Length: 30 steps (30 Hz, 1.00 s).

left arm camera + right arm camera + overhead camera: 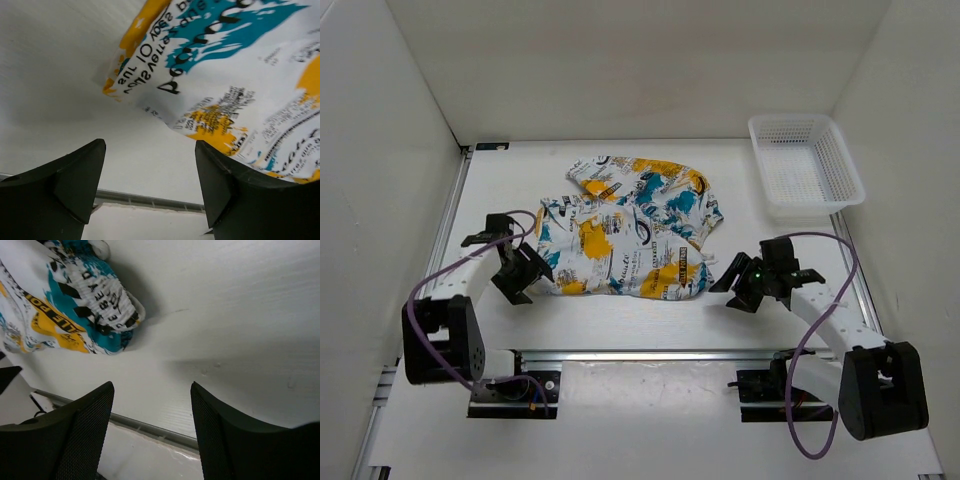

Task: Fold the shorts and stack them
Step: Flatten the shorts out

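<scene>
The left gripper was seen with its jaws apart and nothing held between them. The near left corner of the shorts lay just ahead of its fingertips, apart from them. The right gripper was likewise spread and empty, with the near right corner of the shorts ahead and to its inner side.

Between the two grippers the shorts were laid on the table. They looked spread out and crumpled, so no fold was judged done yet. Folding, squaring and any stacking were judged left, and no second pair could be made out.

Bare table was left behind both grippers as far as the metal rail. Far beyond the right gripper, to its outer side, a white mesh basket stood well apart from the shorts.
</scene>
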Each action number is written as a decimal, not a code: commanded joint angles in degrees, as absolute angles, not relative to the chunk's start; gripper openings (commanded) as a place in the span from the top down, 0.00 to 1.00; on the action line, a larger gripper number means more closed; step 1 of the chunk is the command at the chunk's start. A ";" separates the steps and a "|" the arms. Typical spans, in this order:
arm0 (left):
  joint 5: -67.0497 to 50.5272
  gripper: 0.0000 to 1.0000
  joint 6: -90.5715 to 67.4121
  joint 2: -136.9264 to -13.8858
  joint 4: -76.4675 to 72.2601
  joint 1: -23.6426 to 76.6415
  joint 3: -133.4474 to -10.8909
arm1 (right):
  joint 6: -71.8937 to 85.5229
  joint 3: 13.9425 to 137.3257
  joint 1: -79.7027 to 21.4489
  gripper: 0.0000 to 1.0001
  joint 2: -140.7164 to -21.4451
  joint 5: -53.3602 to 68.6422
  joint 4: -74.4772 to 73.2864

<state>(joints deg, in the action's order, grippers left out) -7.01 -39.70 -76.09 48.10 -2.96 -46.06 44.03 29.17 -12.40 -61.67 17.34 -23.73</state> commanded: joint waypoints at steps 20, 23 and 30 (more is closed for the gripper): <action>-5.80 0.90 -41.31 -92.37 38.94 -3.78 -54.75 | 48.34 35.50 -16.35 0.78 -87.79 16.35 1.23; -5.80 0.90 -41.31 -92.99 38.94 -3.78 -56.16 | 46.42 40.15 -17.57 0.97 -89.12 14.16 -2.36; -6.33 0.90 -40.78 -94.04 38.94 -3.78 -57.30 | 37.45 53.24 -17.58 1.00 -87.37 5.90 -17.56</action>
<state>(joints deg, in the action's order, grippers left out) -6.59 -41.39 -93.67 39.81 -3.42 -55.53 43.09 47.83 -17.43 -89.34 11.40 -10.17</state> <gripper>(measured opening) 0.112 0.019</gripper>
